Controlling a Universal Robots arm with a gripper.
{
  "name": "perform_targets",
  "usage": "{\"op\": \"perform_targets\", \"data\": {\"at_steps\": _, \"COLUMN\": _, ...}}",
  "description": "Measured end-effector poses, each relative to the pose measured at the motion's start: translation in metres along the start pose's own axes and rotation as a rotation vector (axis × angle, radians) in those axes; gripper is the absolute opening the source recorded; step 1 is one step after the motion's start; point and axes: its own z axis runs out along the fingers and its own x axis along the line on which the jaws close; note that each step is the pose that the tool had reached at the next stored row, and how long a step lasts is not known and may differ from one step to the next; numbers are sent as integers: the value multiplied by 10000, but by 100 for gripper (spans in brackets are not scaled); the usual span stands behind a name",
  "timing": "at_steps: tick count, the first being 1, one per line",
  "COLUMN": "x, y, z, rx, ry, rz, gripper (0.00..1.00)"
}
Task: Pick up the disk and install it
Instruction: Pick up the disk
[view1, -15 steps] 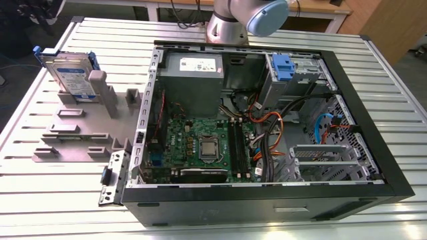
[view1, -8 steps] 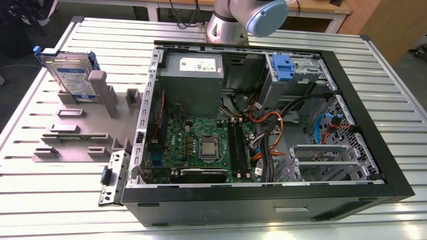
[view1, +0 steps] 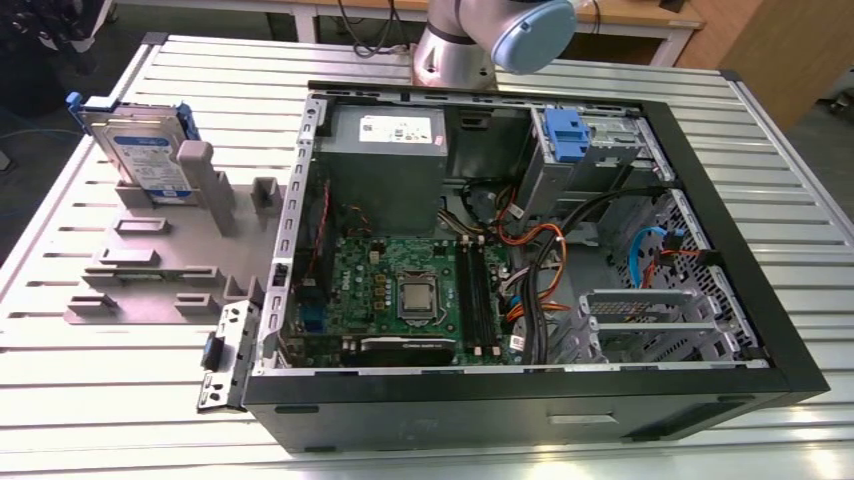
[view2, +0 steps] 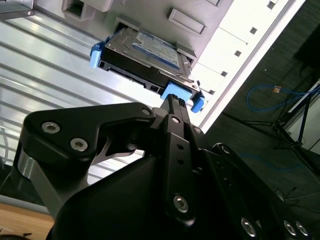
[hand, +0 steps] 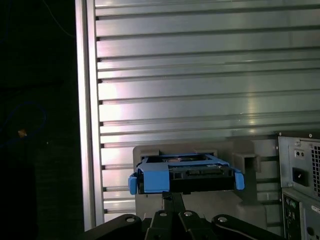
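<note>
The disk (view1: 140, 150) stands on edge in a grey moulded holder (view1: 160, 260) at the exterior view's left. It is a silver drive with a blue-and-white label and a blue carrier frame. In both wrist views I look past my black gripper (view2: 171, 100) toward the disk (view2: 145, 47). The fingers are pressed together with nothing between them. In the first wrist view the gripper (hand: 170, 197) points at the disk's (hand: 187, 172) connector edge and blue frame, apart from it.
An open black computer case (view1: 747, 260) lies on the slatted metal table (view1: 107, 400), to the right of the holder. Inside are a motherboard (view1: 400, 290), a grey power supply (view1: 387, 140), cables and a drive bay with a blue latch (view1: 567, 135). The arm's base (view1: 461, 45) stands behind the case.
</note>
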Motion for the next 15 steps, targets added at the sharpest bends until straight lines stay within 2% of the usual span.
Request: {"op": "perform_targets", "data": {"at_steps": 15, "x": 0, "y": 0, "z": 0, "rx": 1, "ry": 10, "rz": -264, "gripper": 11}}
